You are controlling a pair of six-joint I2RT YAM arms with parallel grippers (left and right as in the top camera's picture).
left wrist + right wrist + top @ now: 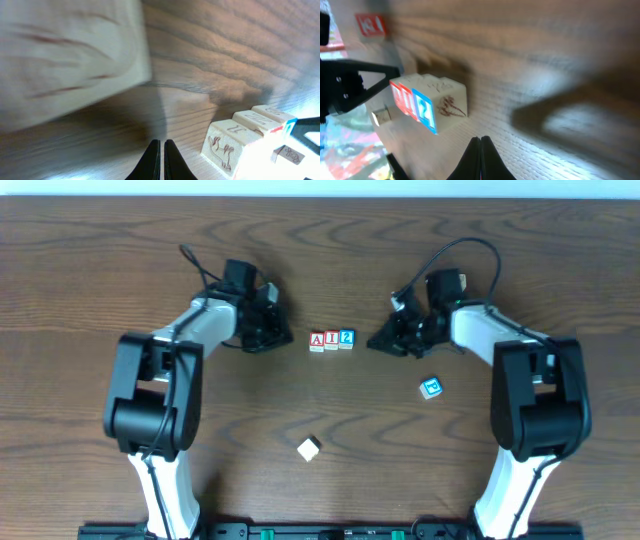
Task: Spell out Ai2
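Row of three blocks (pixel 332 340) at centre of worktop (pixel 330 260), left gripper (pixel 161 147) and right gripper (pixel 480 142) seen pinched closed on nothing, pale shape (pixel 70 55) at upper left blurred beyond recognition.

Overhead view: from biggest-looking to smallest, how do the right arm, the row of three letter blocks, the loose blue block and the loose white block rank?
1. right arm, by far the largest
2. row of three letter blocks
3. loose blue block and loose white block: they look alike in size, so I won't rank one above the other.
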